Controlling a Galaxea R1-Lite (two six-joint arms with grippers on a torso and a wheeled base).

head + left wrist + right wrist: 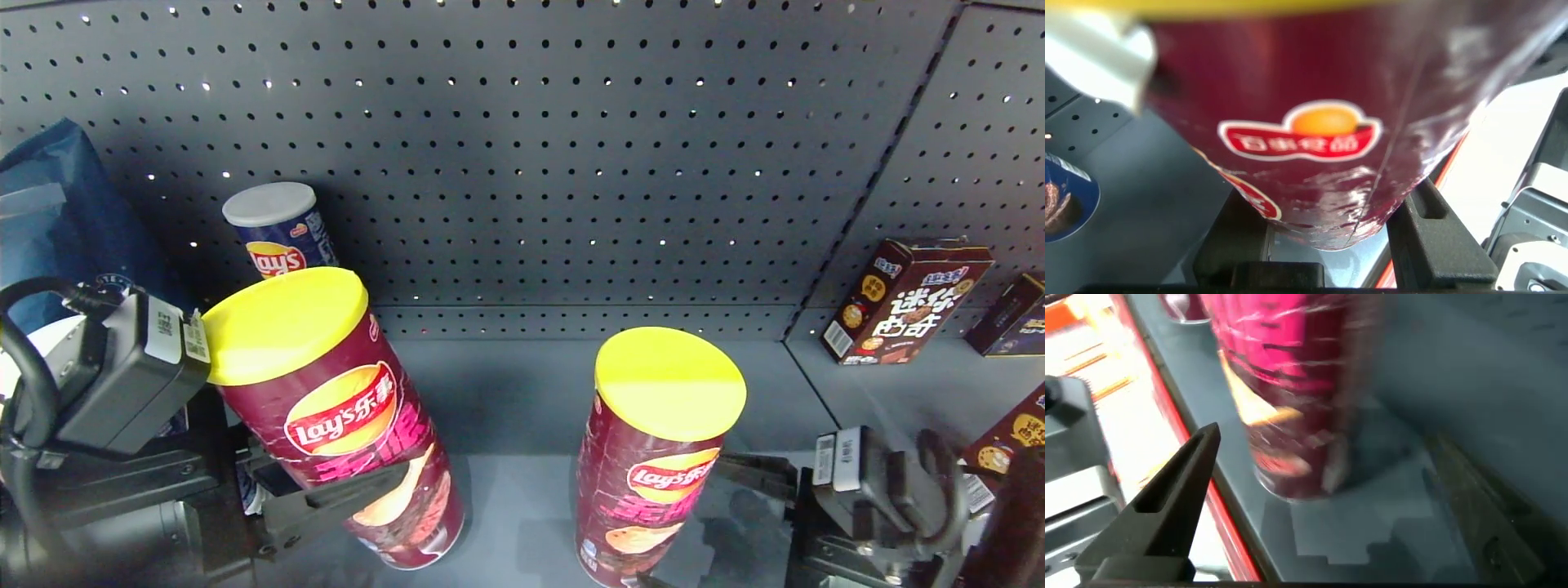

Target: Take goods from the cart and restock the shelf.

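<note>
A maroon chip can with a yellow lid leans tilted at the shelf's left front, and my left gripper is shut on its lower half. In the left wrist view the can sits between the two dark fingers. A second maroon can stands upright on the grey shelf right of centre. My right gripper is open at this can's right side. In the right wrist view the can stands just beyond the spread fingertips, untouched.
A blue chip can stands at the back left against the perforated back wall, with a dark blue bag further left. Brown cookie boxes stand at the right. The shelf's red front edge runs below the gripper.
</note>
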